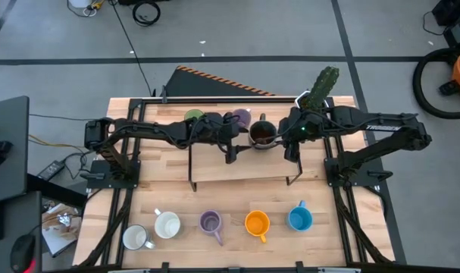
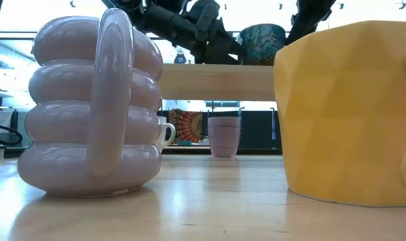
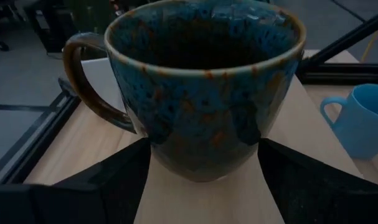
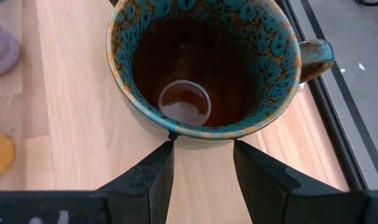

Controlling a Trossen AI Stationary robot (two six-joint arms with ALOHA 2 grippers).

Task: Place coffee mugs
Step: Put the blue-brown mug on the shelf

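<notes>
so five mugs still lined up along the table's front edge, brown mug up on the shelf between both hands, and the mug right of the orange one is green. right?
One thing is off: the mug right of the orange mug is blue, not green, as the high view shows. The rest holds: five mugs along the front edge, and the brown mug on the shelf between the left hand and right hand.

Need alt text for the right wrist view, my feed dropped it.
A dark brown mug with a teal-speckled rim stands upright on the pale wooden shelf, seen from above. The right gripper sits just in front of it, fingers open and apart from its wall. The mug's handle points toward the shelf's edge.
</notes>
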